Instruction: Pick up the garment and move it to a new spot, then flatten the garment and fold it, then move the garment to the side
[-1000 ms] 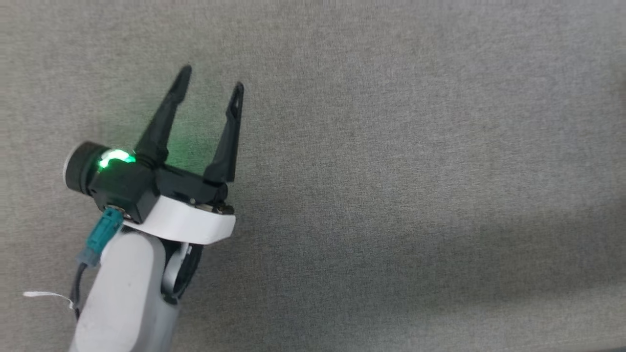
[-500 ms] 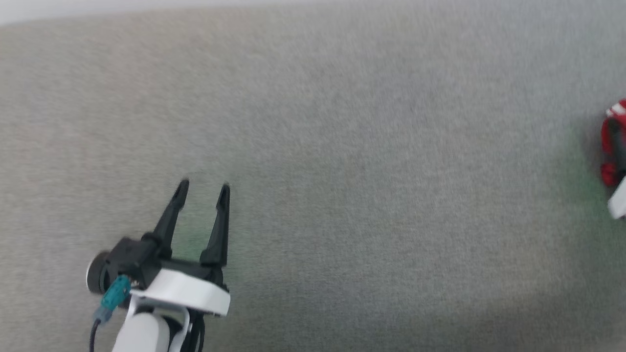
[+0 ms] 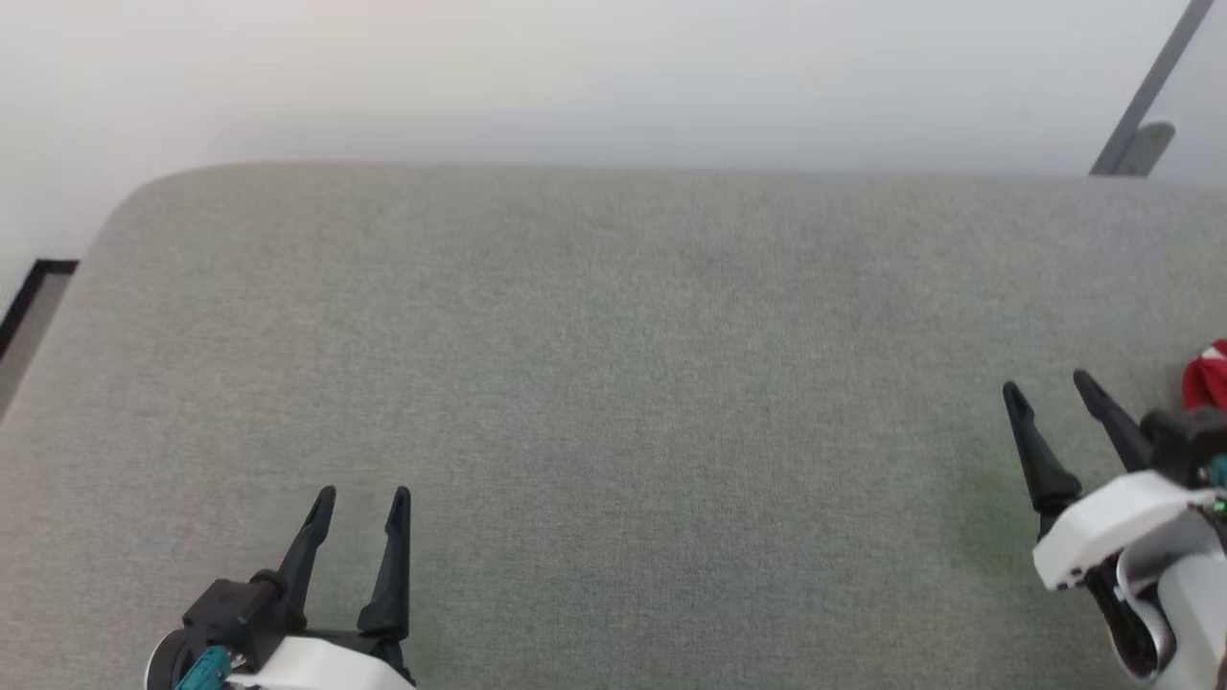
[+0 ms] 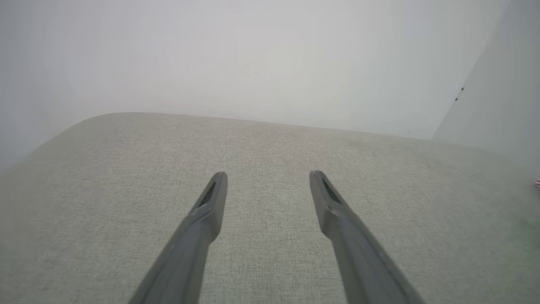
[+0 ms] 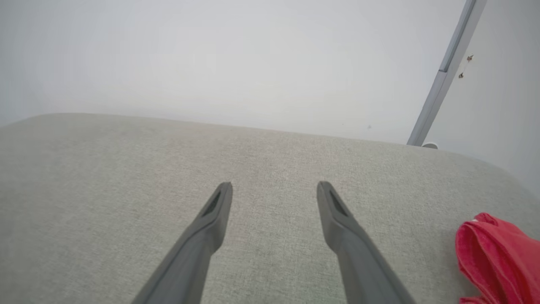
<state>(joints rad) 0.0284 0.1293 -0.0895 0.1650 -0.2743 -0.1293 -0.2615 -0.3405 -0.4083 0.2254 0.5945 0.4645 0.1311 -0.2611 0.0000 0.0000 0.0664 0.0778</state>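
The grey padded top (image 3: pixel 613 316) took up most of what I saw, plain cloth across its middle, with a pale wall (image 3: pixel 575 77) behind it. My left gripper (image 3: pixel 363 494) sat low at the near left, its two fingers spread apart with nothing between them. My right gripper (image 3: pixel 1046 383) was at the near right, likewise spread and holding nothing. The shirt (image 5: pixel 498 257) lay in a red heap on the top, just beside the right gripper and not touching it. I judged this fitted two stages alike: a shirt waiting to be fetched, or one already folded and put aside. Most of it was cut off, so I could not tell how neatly it lay.
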